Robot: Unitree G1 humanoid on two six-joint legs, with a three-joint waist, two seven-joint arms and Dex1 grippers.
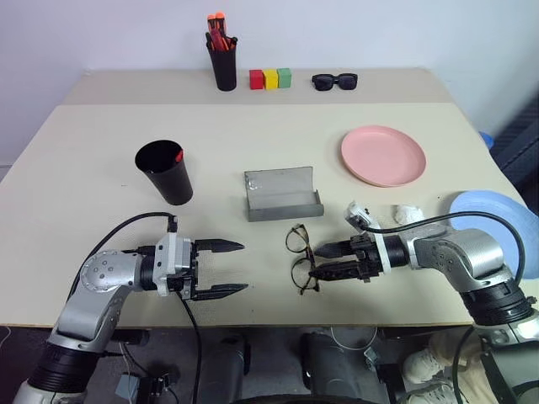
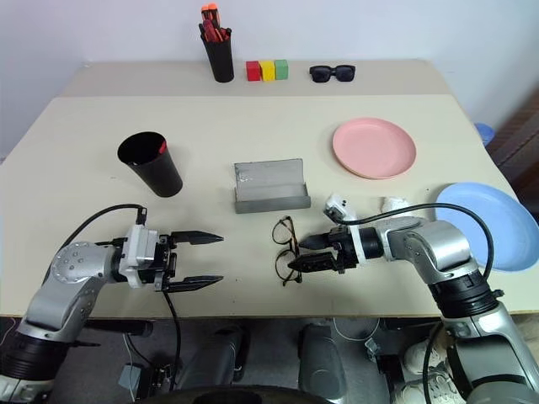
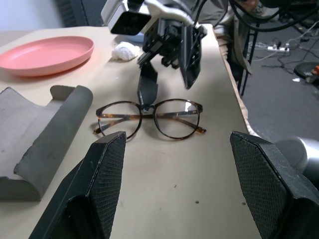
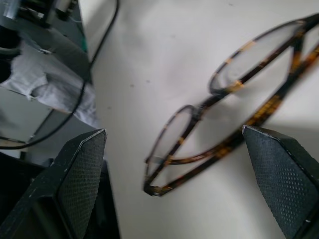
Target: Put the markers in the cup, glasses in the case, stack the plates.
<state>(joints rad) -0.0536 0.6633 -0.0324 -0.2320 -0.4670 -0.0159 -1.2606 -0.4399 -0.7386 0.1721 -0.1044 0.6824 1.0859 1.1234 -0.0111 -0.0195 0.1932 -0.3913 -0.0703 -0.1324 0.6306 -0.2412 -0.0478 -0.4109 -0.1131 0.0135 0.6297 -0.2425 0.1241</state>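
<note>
The glasses (image 1: 301, 257), thin and dark-framed with round lenses, lie folded near the table's front edge. My right gripper (image 1: 313, 262) is open, reaching in from the right with one finger on either side of the glasses (image 4: 224, 109) and one tip by the bridge. My left gripper (image 1: 244, 267) is open and empty, pointing at the glasses (image 3: 149, 117) from a short way to their left. Just behind them the grey case (image 1: 282, 195) lies open. A red marker tip (image 1: 178, 156) shows inside the black cup (image 1: 164, 171). The pink plate (image 1: 383, 155) is at the right, the blue plate (image 2: 484, 223) at the right edge.
At the back stand a black pen holder (image 1: 223, 63) with orange-red pens, three coloured blocks (image 1: 269, 79) and black sunglasses (image 1: 334, 81). A white crumpled scrap (image 1: 407, 213) lies between the two plates, behind my right arm.
</note>
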